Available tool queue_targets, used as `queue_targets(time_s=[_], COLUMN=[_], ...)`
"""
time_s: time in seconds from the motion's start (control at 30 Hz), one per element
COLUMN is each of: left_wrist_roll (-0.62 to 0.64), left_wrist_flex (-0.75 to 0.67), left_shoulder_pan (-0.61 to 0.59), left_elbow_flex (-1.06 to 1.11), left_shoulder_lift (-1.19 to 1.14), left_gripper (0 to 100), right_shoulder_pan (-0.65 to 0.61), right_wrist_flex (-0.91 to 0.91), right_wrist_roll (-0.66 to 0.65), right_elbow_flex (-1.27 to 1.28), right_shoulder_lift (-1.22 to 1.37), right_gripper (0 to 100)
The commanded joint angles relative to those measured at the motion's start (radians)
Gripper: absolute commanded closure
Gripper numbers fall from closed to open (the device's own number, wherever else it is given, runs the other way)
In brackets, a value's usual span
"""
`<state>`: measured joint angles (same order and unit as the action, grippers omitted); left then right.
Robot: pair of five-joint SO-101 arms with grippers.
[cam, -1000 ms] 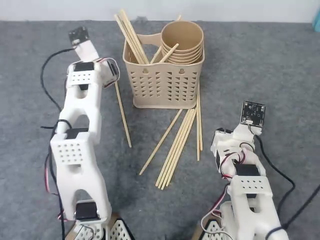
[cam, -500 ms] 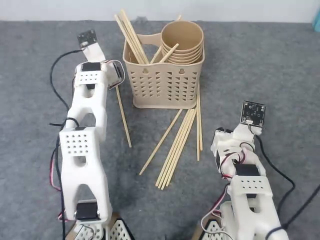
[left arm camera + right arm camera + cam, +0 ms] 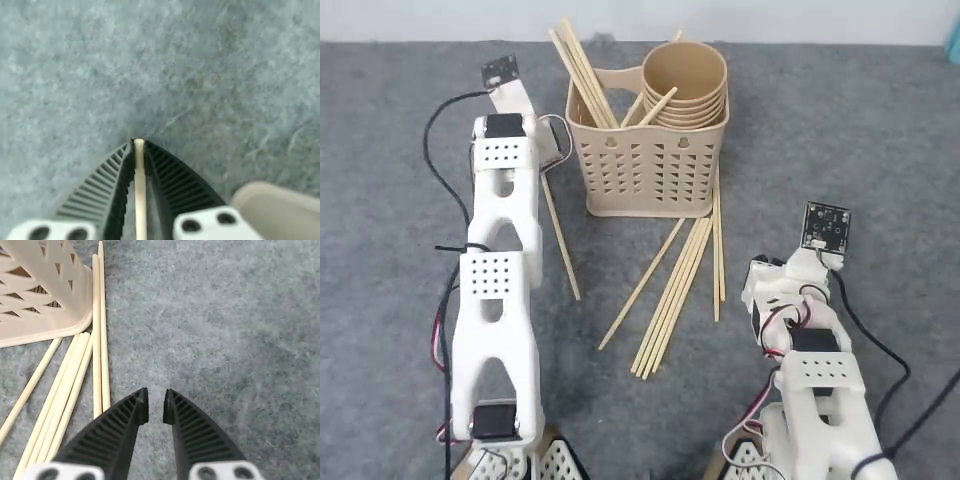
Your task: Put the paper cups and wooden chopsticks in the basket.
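view from beside the table. a beige perforated plastic basket (image 3: 645, 170) stands near the middle of the far edge of the grey felt-covered worktop (image 3: 840, 120). it already holds a nested stack of brown paper cups (image 3: 685, 75) and several pale wooden chopsticks (image 3: 582, 70) leaning out of it. a loose bundle of the same chopsticks (image 3: 672, 290) lies fanned on the worktop, from the basket's near right corner toward the centre.

the left gripper (image 3: 137, 145) is clamped on one single chopstick (image 3: 139, 190) by its end, just beside the basket's left wall. the rest of this stick (image 3: 560, 235) slants back toward the near edge, and whether its free end touches the worktop cannot be told. the right gripper (image 3: 155, 406) hangs over bare worktop just beside the bundle, its jaws a narrow gap apart and holding nothing.

handling, as a judgement: each stick is light, stiff, thin and smooth. held by one end it is likely to swivel between the ribbed pads, so a hold nearer the middle should carry more steadily.
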<state>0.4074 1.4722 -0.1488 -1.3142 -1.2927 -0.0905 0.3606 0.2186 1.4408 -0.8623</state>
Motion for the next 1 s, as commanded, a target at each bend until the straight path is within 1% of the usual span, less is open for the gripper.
queue_targets(time_s=[0.0,0.07,0.1,0.37,0.57,0.73,0.97], left_wrist_roll=[0.009,0.009,0.009,0.009,-0.087,-0.089,-0.089], left_wrist_flex=[0.178,0.269,0.290,0.287,0.287,0.287,0.285], left_shoulder_pan=[0.003,0.011,0.015,-0.020,-0.040,-0.035,-0.029], left_elbow_flex=[-0.191,-0.311,-0.367,-0.323,-0.259,-0.174,0.091], left_shoulder_lift=[-0.009,-0.029,-0.038,0.087,0.247,0.410,0.641], left_gripper=[99,99,99,99,99,99,99], right_shoulder_pan=[0.010,0.010,0.010,0.010,0.010,0.010,0.008], right_wrist_flex=[-0.022,-0.022,-0.022,-0.022,-0.022,-0.022,-0.022], right_wrist_roll=[0.003,0.003,0.003,0.003,0.003,0.003,0.003], right_elbow_flex=[-0.008,-0.008,-0.008,-0.008,-0.008,-0.008,-0.008], right_shoulder_lift=[-0.022,-0.022,-0.022,-0.022,-0.022,-0.022,-0.022], right_gripper=[93.3,93.3,93.3,93.3,93.3,93.3,93.3])
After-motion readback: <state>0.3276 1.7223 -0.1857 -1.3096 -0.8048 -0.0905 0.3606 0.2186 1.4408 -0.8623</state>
